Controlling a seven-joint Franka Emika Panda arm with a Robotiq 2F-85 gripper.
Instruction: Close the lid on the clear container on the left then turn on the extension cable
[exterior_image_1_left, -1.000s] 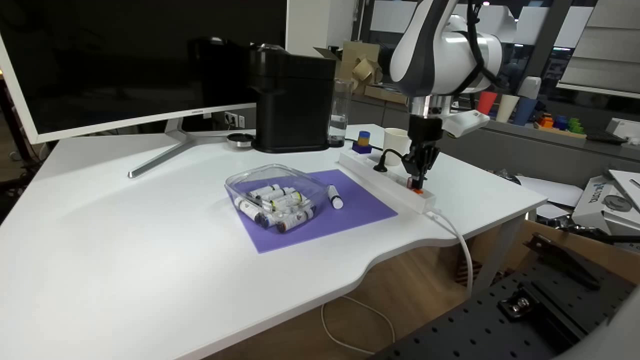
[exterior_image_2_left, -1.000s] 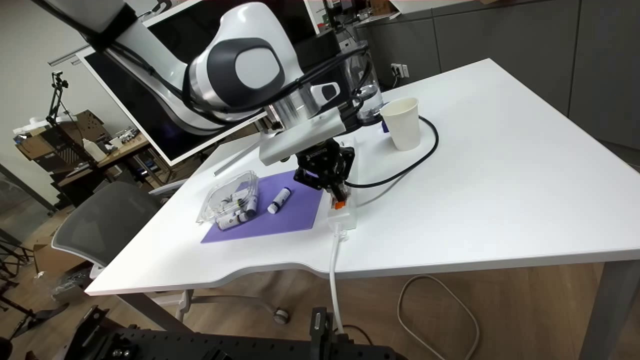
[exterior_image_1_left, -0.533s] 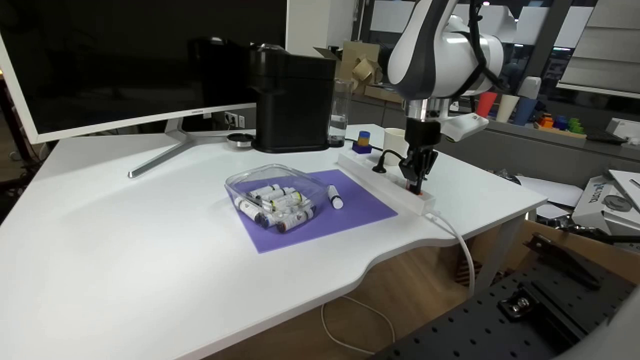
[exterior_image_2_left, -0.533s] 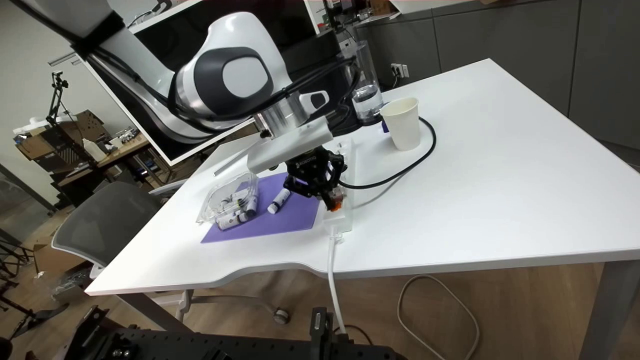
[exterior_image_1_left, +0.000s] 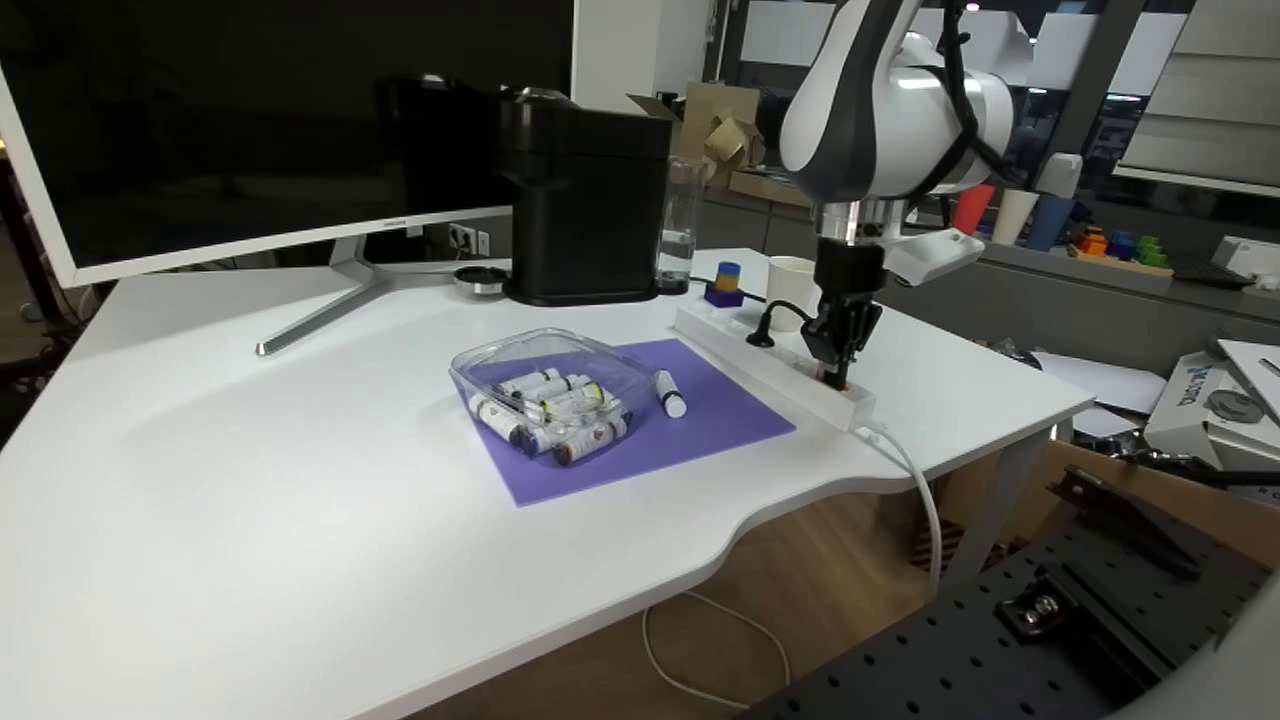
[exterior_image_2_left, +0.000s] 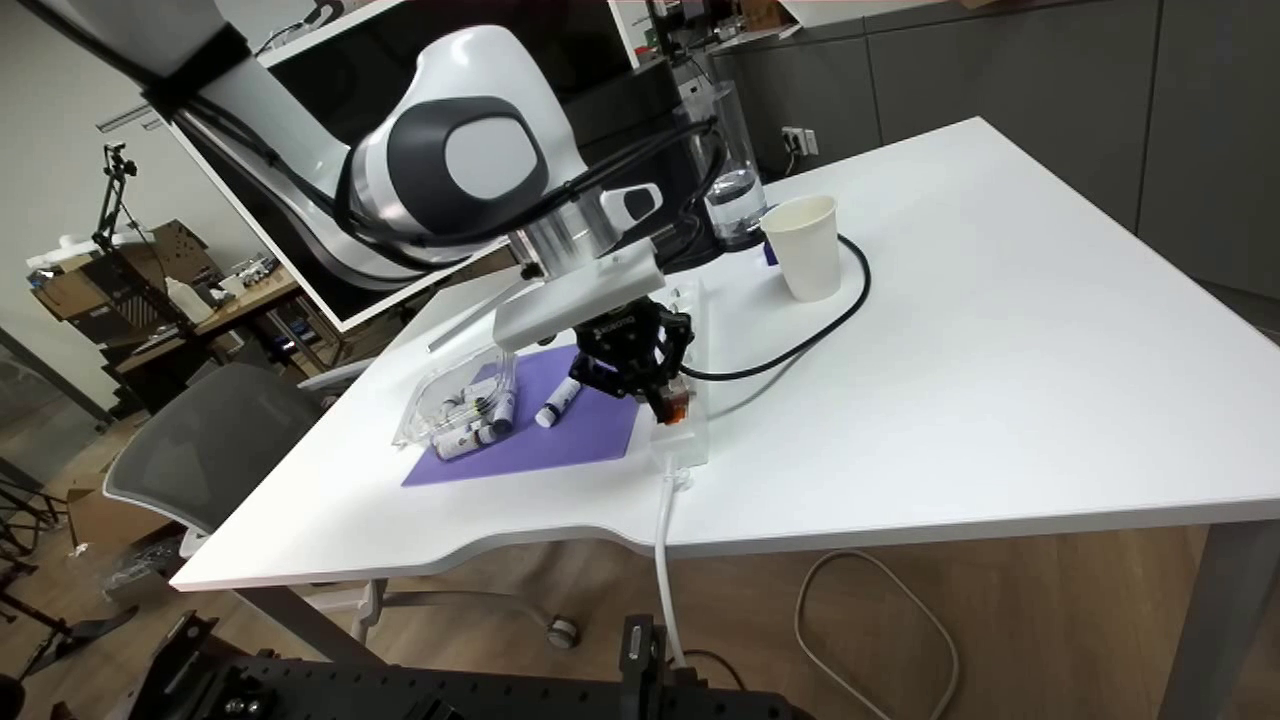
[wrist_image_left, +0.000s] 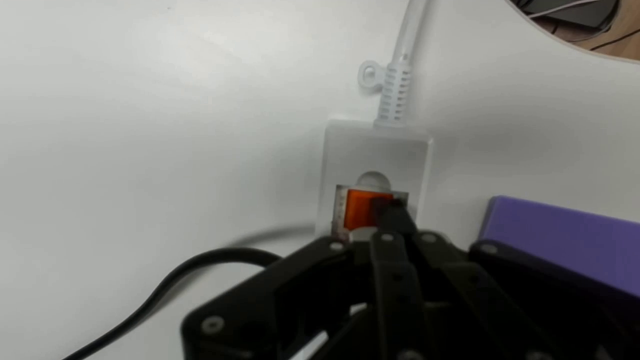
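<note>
Switch (wrist_image_left: 357, 207): press it, don't pinch it

You look to be on the job's second half. Clock is centred on the switch throughout. Gripper (wrist_image_left: 392, 212) closed on itself, nothing seen between; it overlaps the switch's 3 o'clock side in the wrist view. Contact likely — can't confirm. On or off, can't tell.

Switch sits near the end of the strip (wrist_image_left: 377, 150) where the white lead (wrist_image_left: 407, 35) leaves at 12; black cord (wrist_image_left: 220, 256) curves out at 8. Expect a small, hard, slick rocker with a stiff click. Push one end straight down. Any side load and the strip — fairly light, I'd guess — may skate. If you need to shift it, take its long sides, not the cord.

Tub (exterior_image_1_left: 600, 362) is at 9 in an exterior view, on the mat (exterior_image_1_left: 680, 440), tubes (exterior_image_1_left: 598, 438) showing through. Can't make out its lid, so can't call that half done. Thin plastic by the look: light, springy, could crack. Press along the rim if you go back. Loose tube (exterior_image_1_left: 670, 394) near it will probably roll.

Table (exterior_image_2_left: 1000, 330): white, smooth, likely low friction. Cup (exterior_image_2_left: 805, 250) at 1 in an exterior view, looks easy to tip. Black machine (exterior_image_1_left: 590, 200) and monitor (exterior_image_1_left: 290, 120) toward 10 in an exterior view, well apart from the gripper.
</note>
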